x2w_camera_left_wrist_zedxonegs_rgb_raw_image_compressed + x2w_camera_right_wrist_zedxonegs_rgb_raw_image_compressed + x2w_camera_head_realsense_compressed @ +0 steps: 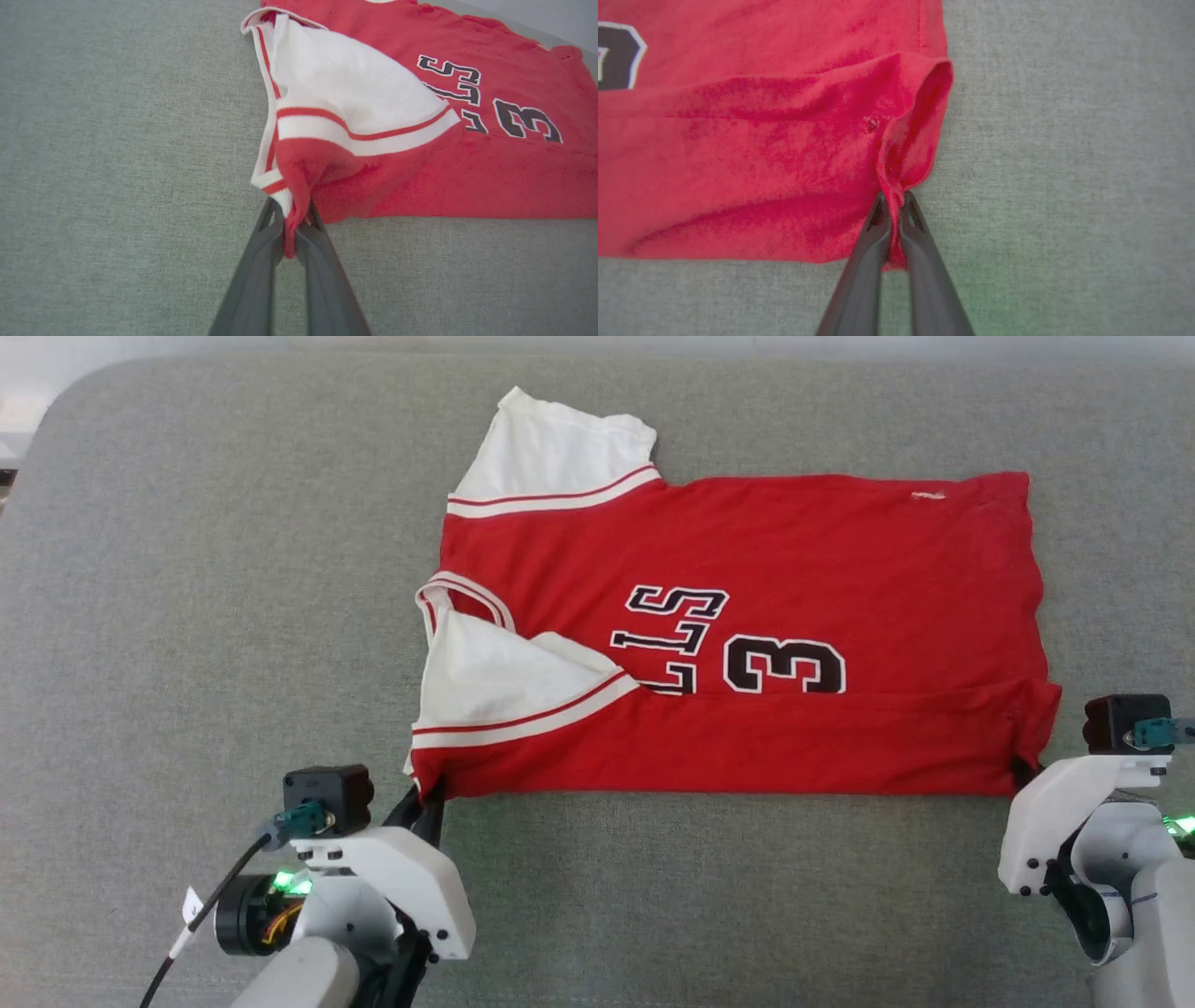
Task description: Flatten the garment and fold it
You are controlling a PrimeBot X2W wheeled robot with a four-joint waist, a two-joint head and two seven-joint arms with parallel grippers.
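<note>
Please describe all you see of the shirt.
The shirt is soft, red, with white sleeves, striped trim and black print. It lies on the grey surface, collar to the left, near edge folded over part of the print. The left gripper pinches its near shoulder corner, the right gripper its near hem corner.

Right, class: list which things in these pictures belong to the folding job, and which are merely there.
Job:
red garment
left hand, shut on its sleeve-side corner
right hand, shut on its hem corner

Merely there:
grey cloth surface
black cable with a white tag
</note>
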